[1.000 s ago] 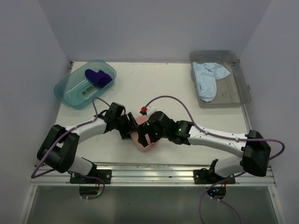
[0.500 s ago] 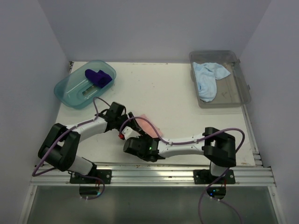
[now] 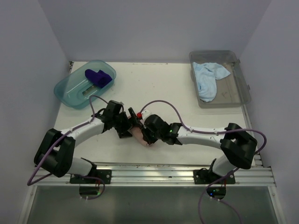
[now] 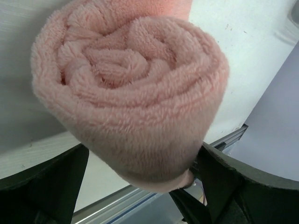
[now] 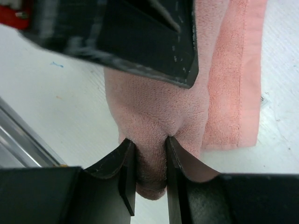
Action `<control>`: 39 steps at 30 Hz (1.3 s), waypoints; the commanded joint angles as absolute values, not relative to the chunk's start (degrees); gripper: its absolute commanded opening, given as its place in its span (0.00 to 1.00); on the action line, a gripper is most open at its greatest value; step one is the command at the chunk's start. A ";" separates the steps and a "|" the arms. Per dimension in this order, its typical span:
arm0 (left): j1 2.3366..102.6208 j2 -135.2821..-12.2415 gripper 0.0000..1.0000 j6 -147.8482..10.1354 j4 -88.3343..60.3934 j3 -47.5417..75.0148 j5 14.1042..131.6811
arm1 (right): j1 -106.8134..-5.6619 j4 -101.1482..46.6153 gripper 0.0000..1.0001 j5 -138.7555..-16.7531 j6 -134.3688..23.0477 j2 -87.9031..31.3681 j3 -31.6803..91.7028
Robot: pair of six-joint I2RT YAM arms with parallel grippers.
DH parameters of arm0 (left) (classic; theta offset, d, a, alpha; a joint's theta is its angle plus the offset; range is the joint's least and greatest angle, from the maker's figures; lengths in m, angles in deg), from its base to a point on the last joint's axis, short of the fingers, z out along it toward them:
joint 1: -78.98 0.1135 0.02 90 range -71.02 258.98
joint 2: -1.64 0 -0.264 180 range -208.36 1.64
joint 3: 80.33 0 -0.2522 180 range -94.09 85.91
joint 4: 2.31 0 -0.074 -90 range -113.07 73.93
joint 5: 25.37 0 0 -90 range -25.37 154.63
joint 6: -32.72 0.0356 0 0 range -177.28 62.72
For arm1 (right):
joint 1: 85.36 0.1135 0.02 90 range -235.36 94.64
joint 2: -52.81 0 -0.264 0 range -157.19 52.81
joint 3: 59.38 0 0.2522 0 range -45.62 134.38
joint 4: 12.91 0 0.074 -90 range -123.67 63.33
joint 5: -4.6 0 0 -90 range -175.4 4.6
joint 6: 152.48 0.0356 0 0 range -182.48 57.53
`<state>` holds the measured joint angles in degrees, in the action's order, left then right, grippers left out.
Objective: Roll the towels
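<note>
The salmon pink towel (image 4: 131, 88) lies mid-table, mostly wound into a thick roll, with a flat tail (image 5: 238, 93) still spread beside it. My left gripper (image 4: 140, 186) is open, its fingers (image 4: 46, 182) standing wide on either side of the roll's end. My right gripper (image 5: 150, 172) is shut on a pinch of the pink towel (image 3: 140, 135) at the roll's near end. From above, the left gripper (image 3: 127, 126) and the right gripper (image 3: 148, 133) meet at the roll. The dark purple towel (image 3: 97, 77) and the light blue towel (image 3: 208, 77) lie in containers.
A teal tub (image 3: 70, 91) at the back left holds the purple towel. A clear grey bin (image 3: 233, 88) at the back right holds the blue towel. The table's aluminium front rail (image 3: 154, 170) runs in front of the roll. A purple cable (image 3: 161, 100) arcs over the right wrist.
My right gripper swung away to the near left, then came back and closed on the roll's near end. My left gripper's jaws spread wider around the roll.
</note>
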<state>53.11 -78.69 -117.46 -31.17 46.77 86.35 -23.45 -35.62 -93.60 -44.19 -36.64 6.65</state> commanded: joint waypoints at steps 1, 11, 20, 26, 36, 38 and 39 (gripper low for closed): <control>53.58 -75.97 1.00 -115.20 -30.67 45.65 88.71 | -27.52 -31.42 0.12 -78.50 -40.07 -35.78 4.74; 53.58 -76.23 1.00 -113.79 -29.70 47.32 89.68 | -39.57 -17.64 0.10 -49.65 -27.16 -41.66 -0.09; 53.58 -81.05 0.83 -114.75 -25.74 48.38 87.40 | -42.04 -25.58 0.27 -47.32 -29.58 -42.38 2.01; 53.58 -83.43 0.74 -116.60 -26.97 48.29 87.92 | -40.64 -37.89 0.79 -67.52 -34.60 -31.14 3.94; 53.58 -84.40 0.77 -118.36 -28.12 48.20 88.54 | -17.36 -51.54 0.84 -107.18 -48.76 -32.34 17.74; 53.58 -84.31 0.77 -118.36 -28.29 48.11 88.45 | -15.06 -51.98 0.84 -110.43 -49.90 -35.06 19.23; 53.58 -84.31 0.77 -118.36 -28.38 48.11 88.36 | -13.22 -52.07 0.84 -112.62 -50.17 -37.60 20.81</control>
<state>53.37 -82.97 -117.98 -26.84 48.30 90.50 -16.13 -47.73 -99.83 -45.72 -32.59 17.95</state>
